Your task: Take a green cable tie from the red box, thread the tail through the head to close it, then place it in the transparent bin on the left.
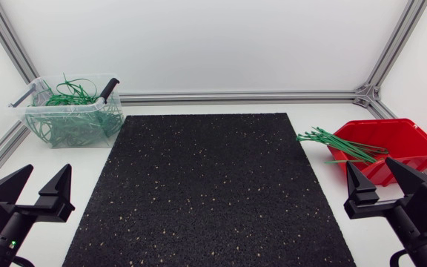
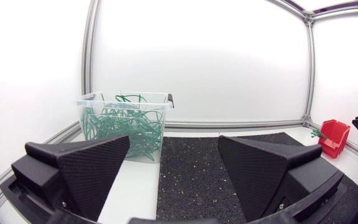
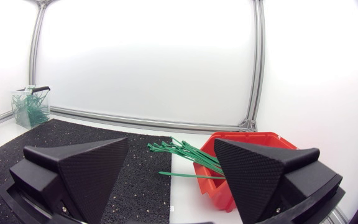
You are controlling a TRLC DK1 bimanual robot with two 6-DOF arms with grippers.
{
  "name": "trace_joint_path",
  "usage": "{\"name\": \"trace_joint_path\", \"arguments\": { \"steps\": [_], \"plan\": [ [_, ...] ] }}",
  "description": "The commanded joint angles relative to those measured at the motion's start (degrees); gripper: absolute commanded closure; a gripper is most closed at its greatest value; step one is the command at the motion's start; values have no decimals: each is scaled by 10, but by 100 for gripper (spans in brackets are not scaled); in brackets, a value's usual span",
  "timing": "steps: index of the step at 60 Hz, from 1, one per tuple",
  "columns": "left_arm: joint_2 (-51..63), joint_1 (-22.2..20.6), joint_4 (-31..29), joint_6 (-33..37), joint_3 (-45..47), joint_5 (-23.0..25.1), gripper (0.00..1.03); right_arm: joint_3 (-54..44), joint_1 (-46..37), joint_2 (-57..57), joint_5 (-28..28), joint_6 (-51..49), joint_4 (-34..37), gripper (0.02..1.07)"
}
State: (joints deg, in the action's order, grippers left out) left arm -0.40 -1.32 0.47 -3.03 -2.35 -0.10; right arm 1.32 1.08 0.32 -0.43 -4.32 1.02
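Between red box (image 1: 412, 141) and transparent bin (image 1: 62, 108), black mat (image 1: 206, 193), green ties (image 1: 336, 141) overhanging

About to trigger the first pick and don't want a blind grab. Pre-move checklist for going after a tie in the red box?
1. Right gripper open, empty: ok.
2. Left gripper open, empty: ok.
3. Green cable ties in red box, heads overhanging its rim toward the mat: ok.
4. A single tie lying apart from the bundle, on the right gripper's side: ok.
5. Tie heads visible: ok.
6. Transparent bin open on top, already holding ties: ok.
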Motion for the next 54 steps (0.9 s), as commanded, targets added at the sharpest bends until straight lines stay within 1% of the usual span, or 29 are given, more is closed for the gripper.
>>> {"name": "trace_joint_path", "arguments": {
  "steps": [1, 20, 37, 44, 54],
  "plan": [
    [-4, -4, -10, -7, 23, 2, 4, -13, 5, -7, -4, 2, -4, 7],
    [-4, -4, -10, -7, 23, 2, 4, -7, 5, -7, -4, 2, -6, 7],
    [-4, -3, -10, -7, 23, 2, 4, 66, 2, -1, 0, -2, 10, 7],
    [-4, -3, -11, -7, 23, 2, 4, 105, 1, 36, 8, -6, 16, 7],
    [-3, -1, -11, -7, 23, 2, 4, 175, 0, 125, 19, -5, 34, 7]
  ]
}}
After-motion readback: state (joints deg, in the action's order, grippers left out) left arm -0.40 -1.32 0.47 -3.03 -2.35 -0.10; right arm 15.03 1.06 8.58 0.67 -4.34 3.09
